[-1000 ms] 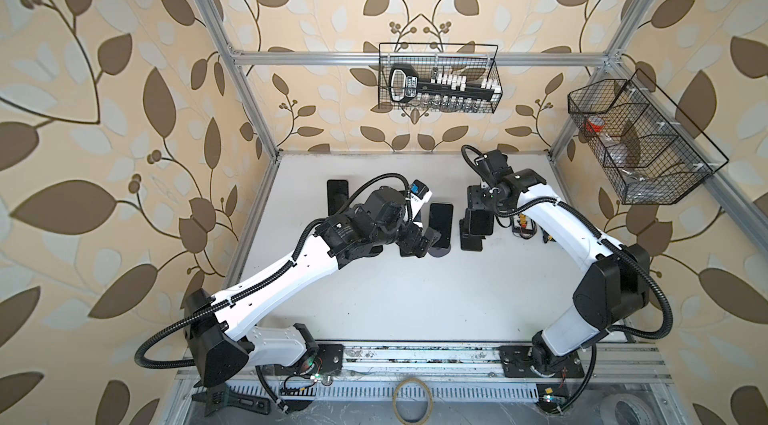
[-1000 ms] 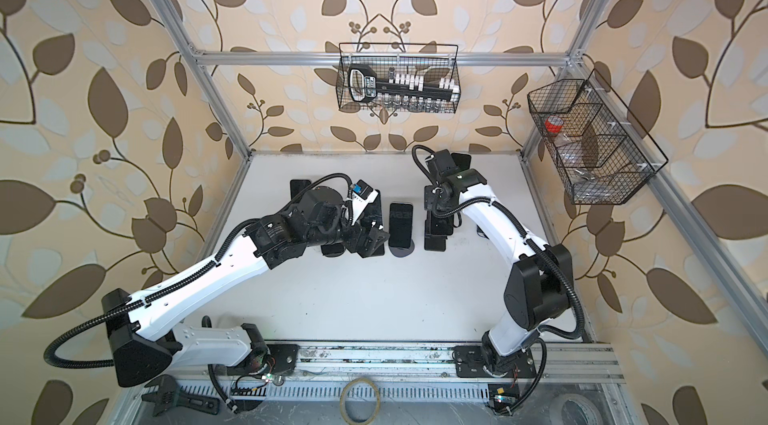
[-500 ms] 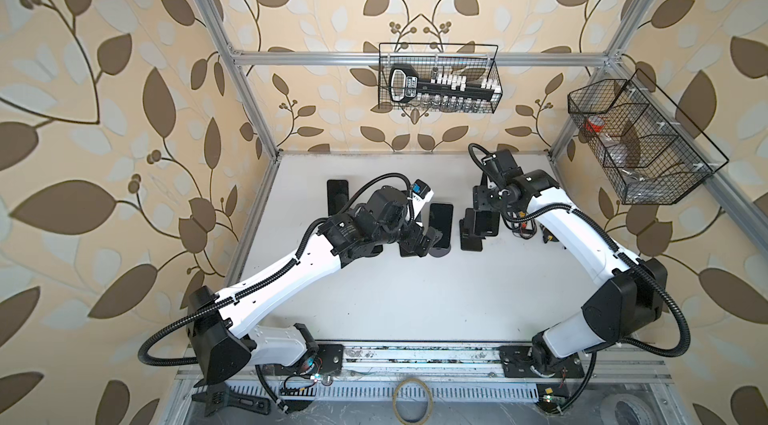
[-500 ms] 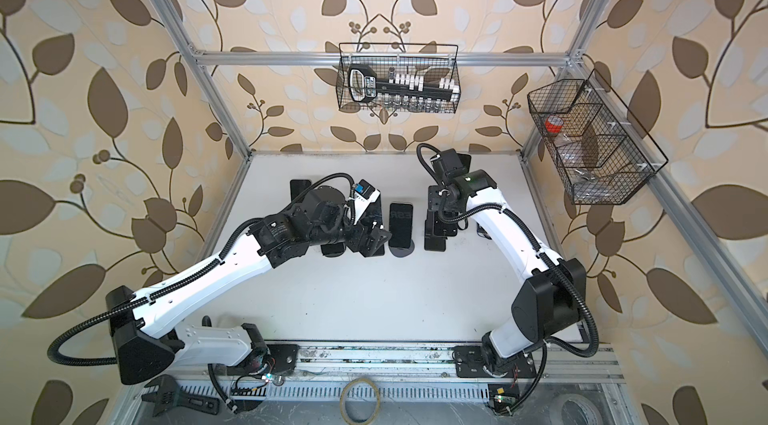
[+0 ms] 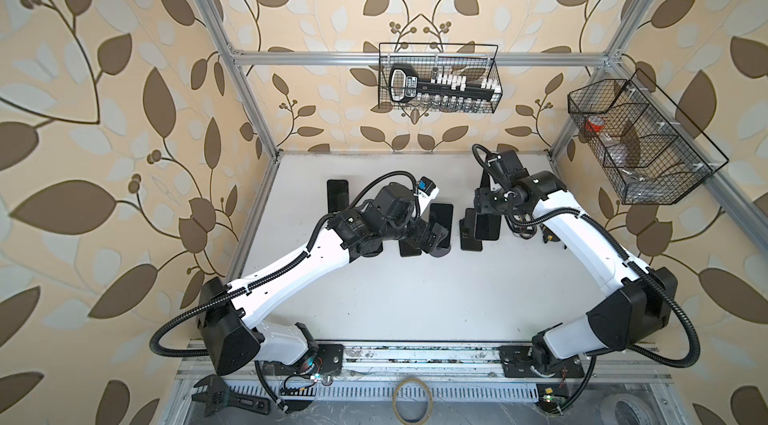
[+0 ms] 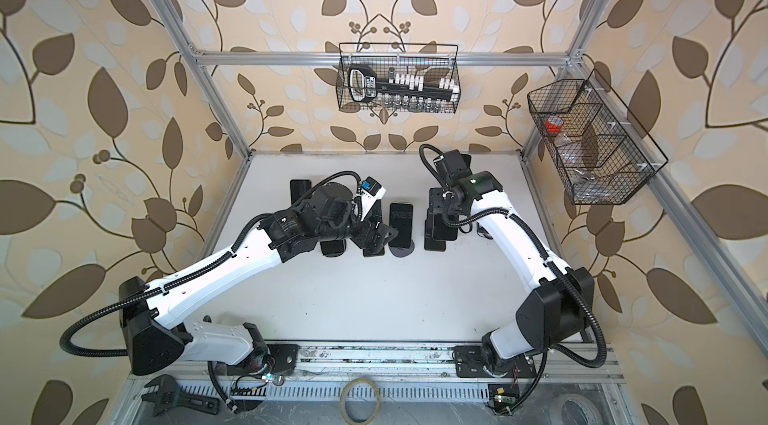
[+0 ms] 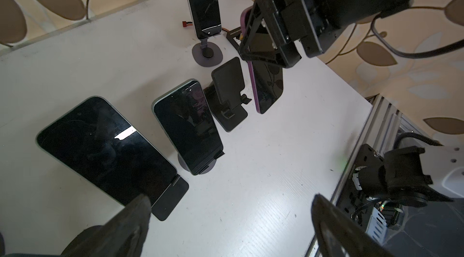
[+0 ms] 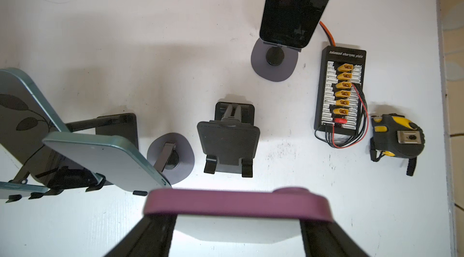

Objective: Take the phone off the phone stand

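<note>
My right gripper (image 8: 237, 220) is shut on a dark-screened phone in a purple case (image 8: 236, 204), gripping its two long edges. In the left wrist view this phone (image 7: 267, 87) hangs upright under the right gripper (image 7: 263, 42), beside the black folding phone stand (image 7: 228, 92) and clear of its cradle. The phone stand (image 8: 228, 140) is empty. In both top views the phone (image 5: 488, 227) (image 6: 442, 229) is just right of the table's middle. My left gripper (image 7: 231, 199) (image 5: 432, 236) is open high above the row of phones, with nothing between its fingers.
Two teal-edged phones (image 7: 188, 127) (image 7: 105, 150) lean on stands near the left gripper. Another phone (image 8: 296, 4) stands on a grey round-based stand at the back. A charging plate (image 8: 340, 92) and a tape measure (image 8: 396, 137) lie at the right edge. Wire baskets (image 5: 436, 78) hang on the walls.
The right arm has swung slightly to the right and its elbow outward, still holding the purple-cased phone. The left arm has barely moved.
</note>
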